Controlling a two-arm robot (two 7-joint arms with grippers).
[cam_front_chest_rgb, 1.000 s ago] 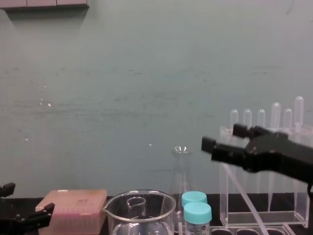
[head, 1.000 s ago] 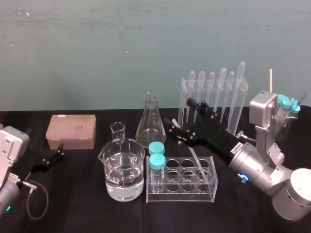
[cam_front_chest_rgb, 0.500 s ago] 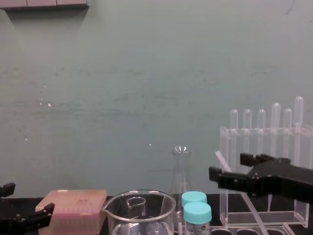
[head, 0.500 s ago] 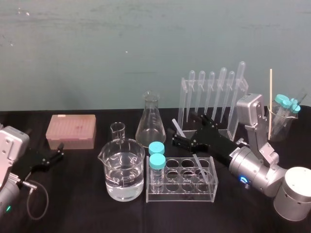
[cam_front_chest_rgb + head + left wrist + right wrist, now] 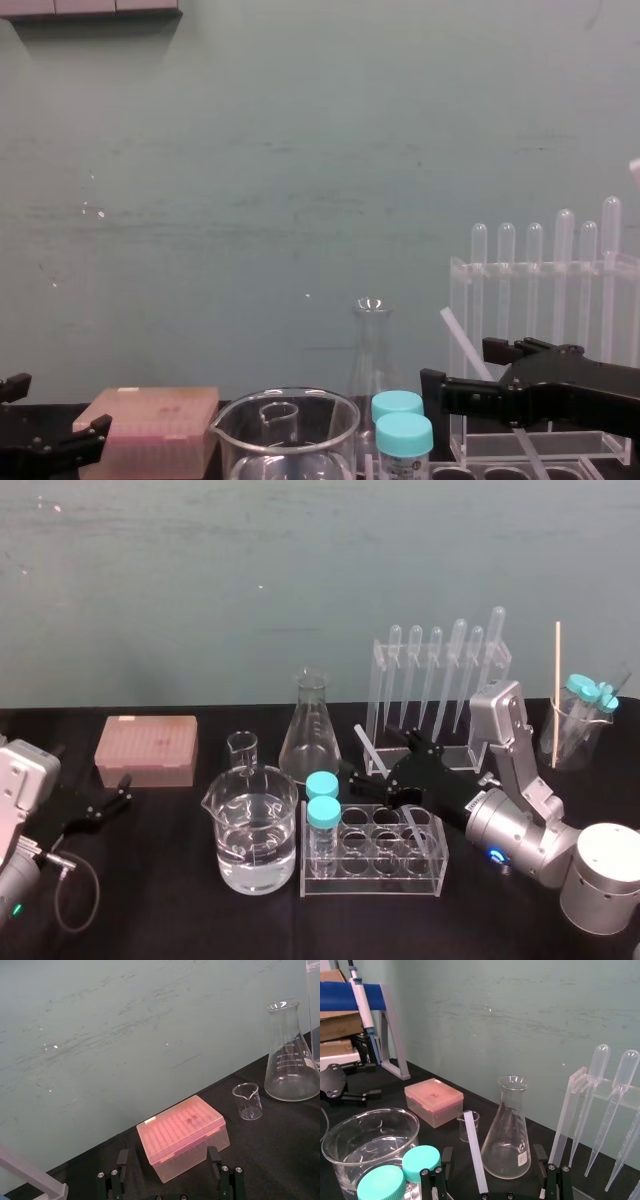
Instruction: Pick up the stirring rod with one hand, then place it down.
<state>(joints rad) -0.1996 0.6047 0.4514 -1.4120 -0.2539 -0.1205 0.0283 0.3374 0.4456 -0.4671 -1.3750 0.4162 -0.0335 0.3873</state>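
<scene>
The stirring rod (image 5: 363,737) is a thin translucent stick leaning in the clear tube rack (image 5: 372,868), with its upper end tilted toward the flask. My right gripper (image 5: 375,755) is open, with one finger on each side of the rod's upper part. In the right wrist view the rod (image 5: 472,1145) rises between the spread fingers (image 5: 432,1180) without touching either. In the chest view the right gripper (image 5: 460,367) sits low at the right, and the rod (image 5: 455,333) pokes up above it. My left gripper (image 5: 100,805) rests open at the table's left, empty (image 5: 170,1185).
A beaker of water (image 5: 255,830), a small beaker (image 5: 242,748) and a conical flask (image 5: 310,730) stand left of the rack. Two teal-capped vials (image 5: 322,800) fill its left end. A pipette stand (image 5: 440,680) is behind, with a pink box (image 5: 147,750) at far left and a beaker of vials (image 5: 580,720) at far right.
My right gripper has dropped from in front of the pipette stand and come nearer, down around the leaning rod's upper part. It has stayed open. The left arm has not moved.
</scene>
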